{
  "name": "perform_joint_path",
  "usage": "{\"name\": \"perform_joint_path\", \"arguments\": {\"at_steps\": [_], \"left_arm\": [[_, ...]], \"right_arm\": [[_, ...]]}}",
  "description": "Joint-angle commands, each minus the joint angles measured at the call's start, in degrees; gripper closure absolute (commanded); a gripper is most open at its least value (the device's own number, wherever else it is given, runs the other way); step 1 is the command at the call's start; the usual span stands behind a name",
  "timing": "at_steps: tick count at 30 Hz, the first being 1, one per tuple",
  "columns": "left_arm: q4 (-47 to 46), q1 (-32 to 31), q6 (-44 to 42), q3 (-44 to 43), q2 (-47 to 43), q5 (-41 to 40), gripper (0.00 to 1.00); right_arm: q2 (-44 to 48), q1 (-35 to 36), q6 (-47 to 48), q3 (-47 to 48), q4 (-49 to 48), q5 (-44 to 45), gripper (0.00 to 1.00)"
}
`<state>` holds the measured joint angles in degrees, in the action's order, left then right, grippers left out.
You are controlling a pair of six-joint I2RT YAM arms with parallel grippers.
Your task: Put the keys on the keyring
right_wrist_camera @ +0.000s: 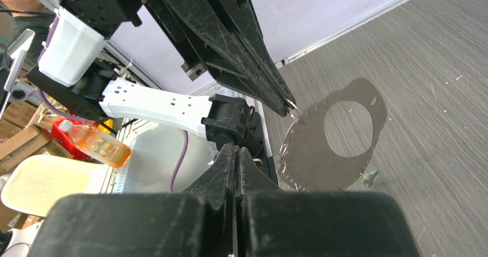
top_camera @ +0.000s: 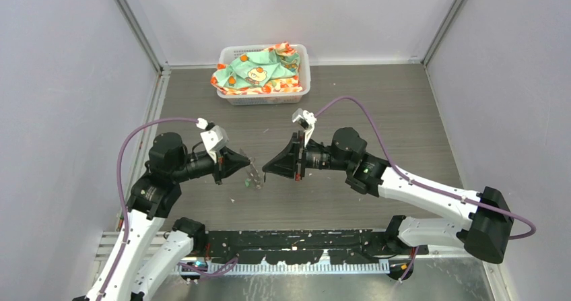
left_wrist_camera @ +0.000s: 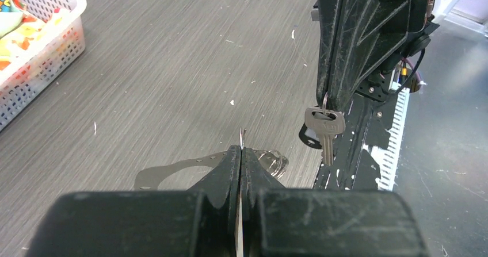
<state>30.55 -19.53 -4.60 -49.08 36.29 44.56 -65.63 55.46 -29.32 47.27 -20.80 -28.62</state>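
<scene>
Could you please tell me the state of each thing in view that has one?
Small silver metal key: hanging, blade down.
Right gripper: shut, that key dangling from its tips.
Left gripper: shut on a thin metal ring.
Thin grey toothed keyring loop: hanging from the left gripper.
White plastic basket: holding patterned cloth.

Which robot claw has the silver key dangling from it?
The right gripper: the silver key hangs just below its closed fingertips. The left gripper holds a thin metal ring with the grey toothed loop hanging from it.
</scene>
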Motion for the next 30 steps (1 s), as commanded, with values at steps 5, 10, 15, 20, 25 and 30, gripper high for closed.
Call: {"name": "perform_joint_path", "arguments": {"at_steps": [5, 10, 15, 20, 25, 30], "left_arm": [[-5.97, -0.38, 2.13, 1.15, -1.16, 0.61, 0.99], [-6.51, -0.42, 3.54, 0.96, -0.53, 1.06, 0.99], [-6.56, -0.83, 2.46, 0.99, -0.66, 3.37, 1.0], [-6.77, -1.32, -5.59, 1.63, -2.44, 6.52, 0.99], [-7.34, -1.48, -9.83, 1.81, -2.65, 7.83, 1.0], [-11.75, -1.48, -17.92, 4.97, -7.15, 11.54, 0.99]], "right_arm": [[-0.86, 0.91, 0.65, 4.83, -2.1, 2.88, 0.99], [-1.88, 2.94, 4.68, 7.43, 4.26, 6.63, 0.99], [-3.04, 5.18, 9.13, 9.97, 9.5, 11.33, 0.99], [-2.57, 5.96, 10.29, 9.84, 10.01, 12.8, 0.99], [-0.9, 6.15, 9.26, 7.78, 7.99, 12.36, 0.99], [5.21, 6.19, 7.43, 2.6, 5.6, 13.43, 0.99]]}}
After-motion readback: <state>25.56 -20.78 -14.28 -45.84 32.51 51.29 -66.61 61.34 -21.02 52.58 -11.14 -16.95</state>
